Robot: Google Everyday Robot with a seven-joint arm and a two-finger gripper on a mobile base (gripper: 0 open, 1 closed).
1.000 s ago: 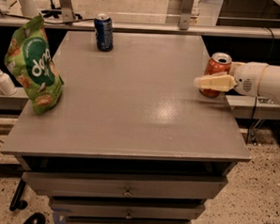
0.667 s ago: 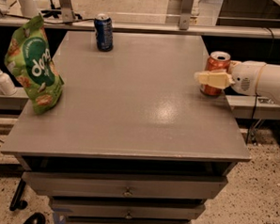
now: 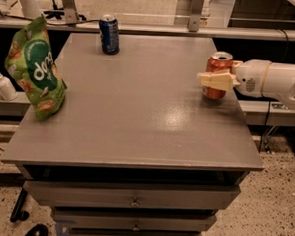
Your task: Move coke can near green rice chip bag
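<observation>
The coke can [image 3: 218,64], red-orange with a silver top, stands near the right edge of the grey table [image 3: 137,119]. My gripper [image 3: 212,74] reaches in from the right and is shut around the can, one cream finger [image 3: 216,81] across its front and the other behind it. The green rice chip bag [image 3: 35,69] stands upright at the table's left edge, far from the can.
A dark blue soda can [image 3: 110,33] stands at the back of the table, left of centre. A white bottle [image 3: 3,85] sits on a lower shelf left of the table. Drawers [image 3: 133,201] run below the table's front edge.
The gripper and the coke can have moved together a little to the left, further onto the table. The bag and the blue can have not moved.
</observation>
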